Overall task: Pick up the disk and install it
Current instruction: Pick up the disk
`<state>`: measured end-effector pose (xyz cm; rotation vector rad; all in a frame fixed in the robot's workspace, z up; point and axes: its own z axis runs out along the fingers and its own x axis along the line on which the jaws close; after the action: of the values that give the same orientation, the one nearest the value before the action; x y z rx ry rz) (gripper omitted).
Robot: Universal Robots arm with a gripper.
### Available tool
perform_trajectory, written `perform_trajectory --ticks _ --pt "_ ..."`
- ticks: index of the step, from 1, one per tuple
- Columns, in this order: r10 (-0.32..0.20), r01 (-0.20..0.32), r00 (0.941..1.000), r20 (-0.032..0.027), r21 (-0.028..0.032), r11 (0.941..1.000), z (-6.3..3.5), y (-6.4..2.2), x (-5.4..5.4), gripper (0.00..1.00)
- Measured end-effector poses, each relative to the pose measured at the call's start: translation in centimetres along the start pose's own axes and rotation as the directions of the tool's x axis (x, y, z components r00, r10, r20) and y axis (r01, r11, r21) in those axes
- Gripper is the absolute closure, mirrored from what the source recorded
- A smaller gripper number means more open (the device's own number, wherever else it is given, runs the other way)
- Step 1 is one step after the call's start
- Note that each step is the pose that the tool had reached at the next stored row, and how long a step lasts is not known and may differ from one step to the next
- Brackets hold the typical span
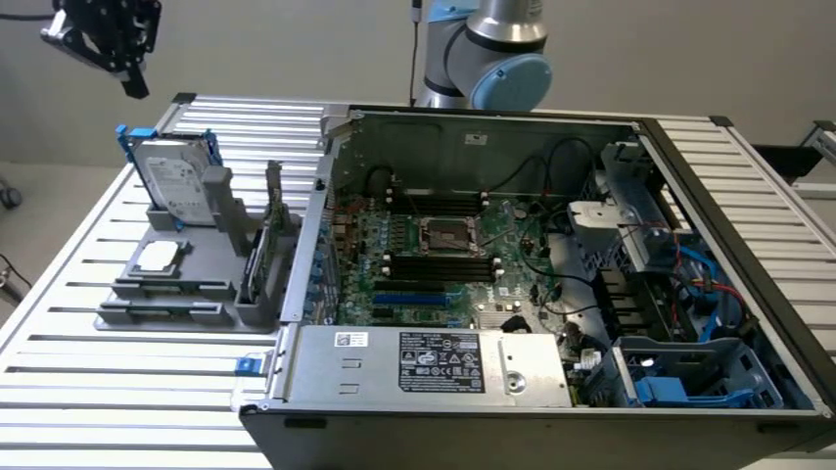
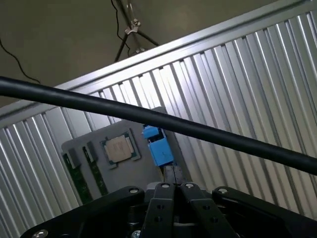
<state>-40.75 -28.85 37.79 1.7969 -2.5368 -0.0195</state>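
The disk (image 1: 175, 178), silver-grey with a white label and a blue carrier frame, stands upright in a grey fixture (image 1: 196, 294) on the exterior view's left. My gripper (image 1: 133, 88) hangs high above and a little behind it, well clear. In the wrist view the gripper (image 2: 171, 173) looks down on the blue carrier edge of the disk (image 2: 159, 148), its fingers pressed together with nothing between them.
An open computer case (image 1: 471, 137) fills the middle and right, with a motherboard (image 1: 444, 245) and a power supply (image 1: 432, 362). On the fixture lie a small silver chip (image 1: 157, 257) and a thin upright card (image 1: 274, 196). A black cable (image 2: 198, 131) crosses the wrist view. All of this rests on a slatted metal table (image 1: 117, 392).
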Motion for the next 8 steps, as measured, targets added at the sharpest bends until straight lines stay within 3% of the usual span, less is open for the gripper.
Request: perform_trajectory --ticks 4,8 --pt "-0.073 0.073 0.9973 -0.0021 0.0013 0.9973 0.16 0.0 0.0 0.89" --pt "-0.146 0.146 0.9893 -0.0041 0.0025 0.9893 0.36 -0.01 -0.01 0.89"
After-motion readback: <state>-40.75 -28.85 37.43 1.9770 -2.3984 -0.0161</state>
